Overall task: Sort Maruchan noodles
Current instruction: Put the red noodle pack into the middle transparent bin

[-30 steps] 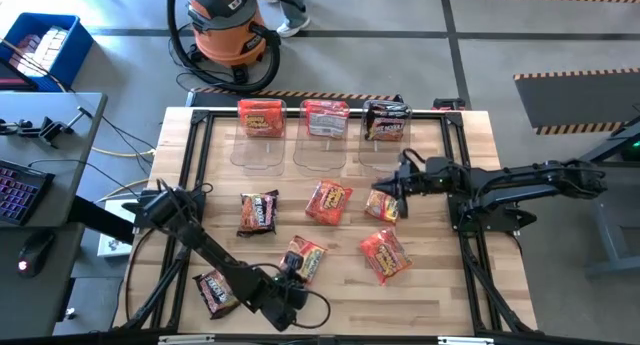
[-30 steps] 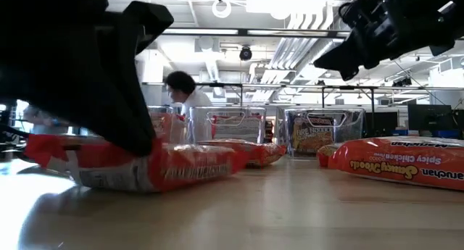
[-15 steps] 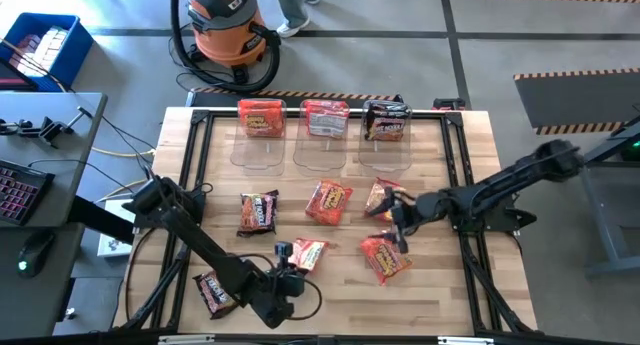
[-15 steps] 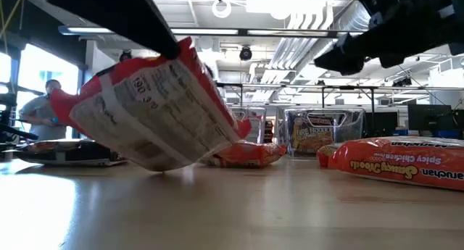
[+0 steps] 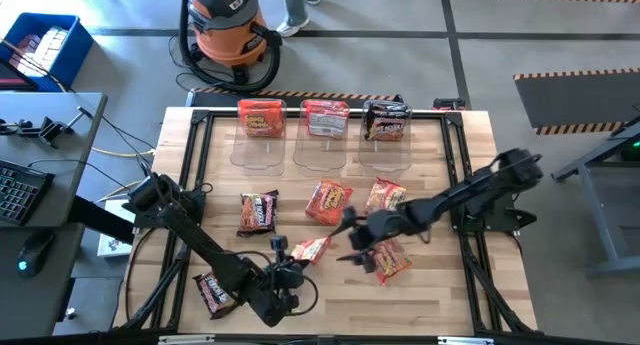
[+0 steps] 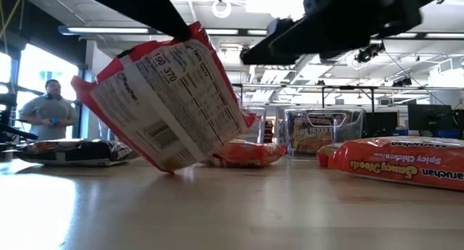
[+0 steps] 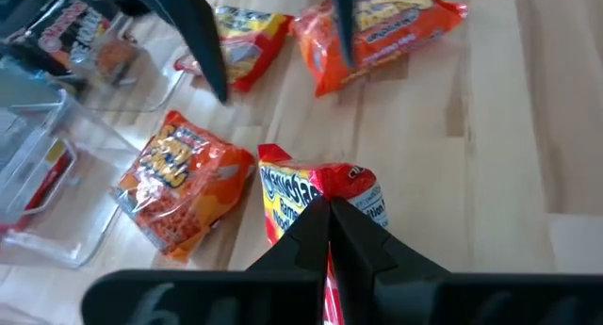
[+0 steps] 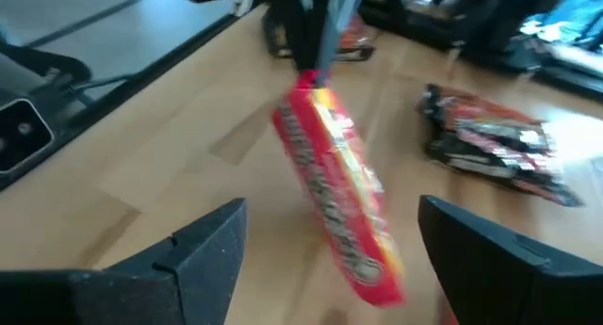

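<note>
Maruchan noodles are lying scattered over the wooden surface (image 5: 440,285), and one orange-red packet (image 5: 308,251) is hanging tilted in the air near the front middle, pinched at its top edge by the left gripper (image 5: 283,262), whose fingers (image 7: 363,250) are pressed tight together on the wrapper. In the low view its lower corner is hovering just above the wood, the printed back of the wrapper facing the camera. The right gripper (image 5: 352,240) is reaching in from the right side toward that same packet, its fingers (image 8: 203,245) spread wide and gripping nothing, with the dangling packet sitting between them in its wrist view. Just beside it another orange-red packet (image 5: 388,258) is resting flat, and two more (image 5: 328,200) (image 5: 385,196) are lying a little farther back. A dark packet (image 5: 258,211) is lying left of centre and another dark one (image 5: 214,291) near the front left corner. Along the back edge three clear bins (image 5: 261,149) are standing in a row, each holding packets. Beyond the surface an orange shop vacuum (image 5: 224,27) is sitting on the floor, and a person (image 6: 48,114) is standing far back in the room.
</note>
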